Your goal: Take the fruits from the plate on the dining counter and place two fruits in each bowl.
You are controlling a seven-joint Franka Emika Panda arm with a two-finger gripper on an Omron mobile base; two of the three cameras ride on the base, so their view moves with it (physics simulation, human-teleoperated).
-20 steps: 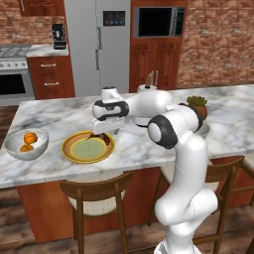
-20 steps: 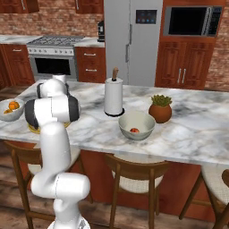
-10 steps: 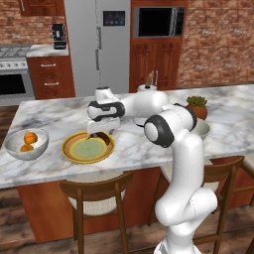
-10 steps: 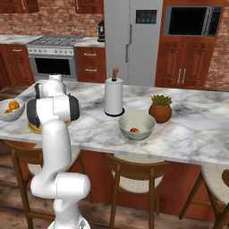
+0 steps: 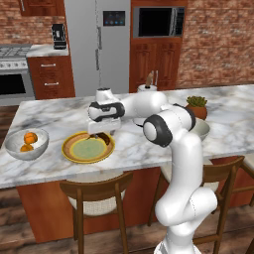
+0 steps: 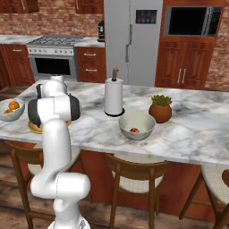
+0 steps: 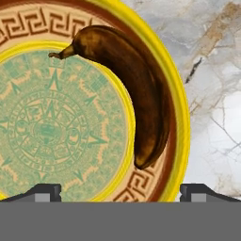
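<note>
Over the last second the arm has stretched further out across the dining counter [image 5: 59, 119], carrying the gripper [image 5: 101, 133] lower and closer to the plate [image 5: 74, 154]. It now hangs, jaws spread wide, just above the dark brown banana [image 7: 132, 89] lying on the rim of the plate nearest the counter's far edge. The elbow has swung slightly toward the counter's middle.

plate [image 7: 176, 108]: yellow rim, brown ring with a tan key pattern, pale green centre with a fine sun-wheel design
banana [image 7: 127, 84]: dark brown, curved
counter [image 5: 64, 119]: white-grey veined marble
left bowl [image 5: 12, 149]: whitish, two orange fruits [image 5: 30, 138]
right bowl [image 6: 136, 118]: grey, one red fruit [image 6: 134, 130]
</note>
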